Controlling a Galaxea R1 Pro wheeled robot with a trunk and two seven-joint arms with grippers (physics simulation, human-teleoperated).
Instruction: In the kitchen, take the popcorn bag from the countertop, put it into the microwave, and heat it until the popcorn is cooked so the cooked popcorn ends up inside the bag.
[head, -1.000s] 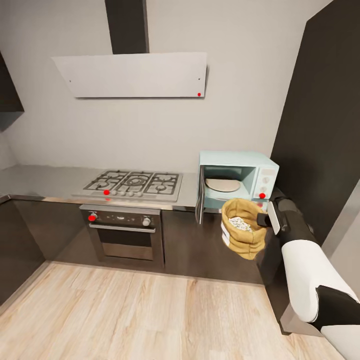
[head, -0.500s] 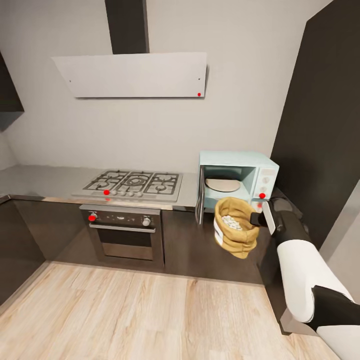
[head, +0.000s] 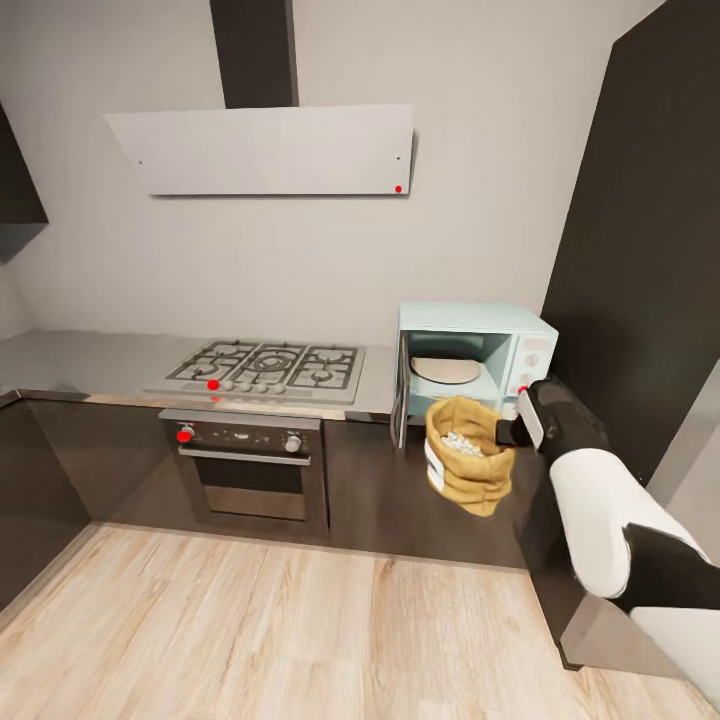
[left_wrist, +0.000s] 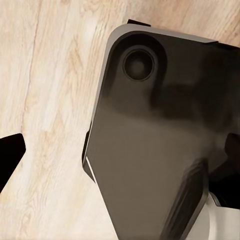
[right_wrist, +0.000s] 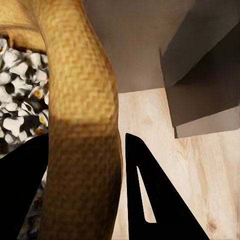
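Head view: R gripper (head: 507, 432) pinching popcorn bag (head: 466, 455) rim.

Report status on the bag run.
Right gripper shut on bag rim, bag airborne before microwave. Door open, turntable bare. Left gripper state unclear.

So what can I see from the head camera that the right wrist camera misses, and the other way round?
Head view alone: the open microwave, gas hob, oven, hood and countertop. Right wrist view alone: a close look at the two dark fingers pinching the sack's rolled rim. Both share the popcorn bag, the popcorn inside it, and the wood floor.
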